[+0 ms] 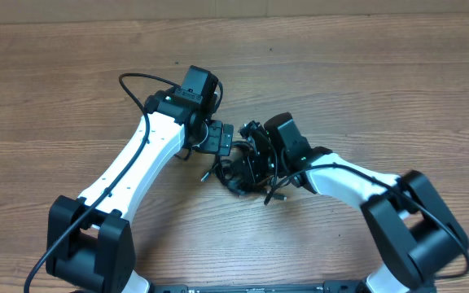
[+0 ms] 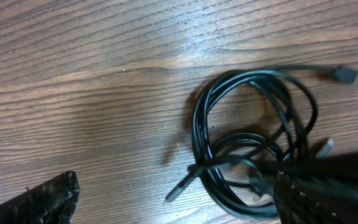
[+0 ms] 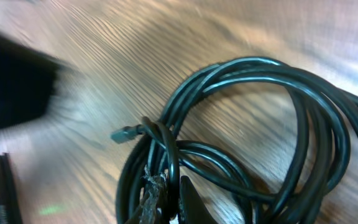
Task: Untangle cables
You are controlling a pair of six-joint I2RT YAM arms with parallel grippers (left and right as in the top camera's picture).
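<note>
The cables (image 1: 238, 171), thin black flexible cords with small plugs at their ends, lay in one tangled bundle on the brown wooden table (image 1: 381, 81). The bundle was near the middle of the table, between the two white and black arms.

In the overhead view, the left gripper (image 1: 218, 138) was just beside the upper left edge of the bundle. The right gripper (image 1: 255, 159) was reaching into the bundle from the right side.

In the left wrist view, the cables (image 2: 196, 124) formed several round loops that lay flat on the wood. One dark rectangular plug (image 2: 347, 74) pointed away to the upper right. A thinner plug end (image 2: 173, 198) stuck out at the lower left of the loops. The left gripper (image 2: 176, 183) had its fingers spread wide apart. One finger (image 2: 42, 196) showed in the lower left corner and the other was over the right part of the loops. Nothing was between them except the table and a part of the cords, and it was not clear if the finger touched the loops.

In the right wrist view, the loops of the cables (image 3: 253, 62) filled most of the frame, and a small plug (image 3: 124, 134) stuck out to the left. The right gripper (image 3: 166, 199) had its fingers pressed together, pinching some strands at the lower left side of the bundle.
</note>
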